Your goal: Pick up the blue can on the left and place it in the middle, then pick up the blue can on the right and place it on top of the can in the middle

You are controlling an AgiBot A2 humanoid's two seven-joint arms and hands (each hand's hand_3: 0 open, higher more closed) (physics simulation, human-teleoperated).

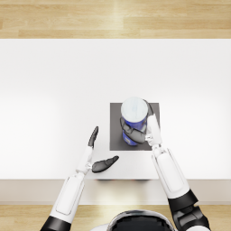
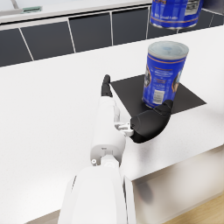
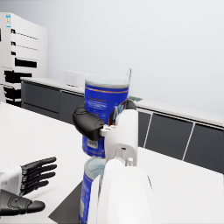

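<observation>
One blue can (image 2: 164,74) stands upright on the dark square mat (image 2: 131,89) at the table's middle near the front. My right hand (image 1: 136,131) grips a second blue can (image 1: 134,112) directly above it. In the left wrist view the held can (image 2: 175,13) hangs a little above the standing one, with a gap between them. The right wrist view shows the held can (image 3: 105,109) in my right hand (image 3: 89,124) over the lower can (image 3: 91,188). My left hand (image 1: 100,153) is open, fingers spread, just left of the mat and holding nothing.
The white table (image 1: 54,90) stretches wide on both sides of the mat, and its front edge (image 1: 45,180) runs close to my arms. Dark cabinets (image 2: 52,41) line the wall beyond the table.
</observation>
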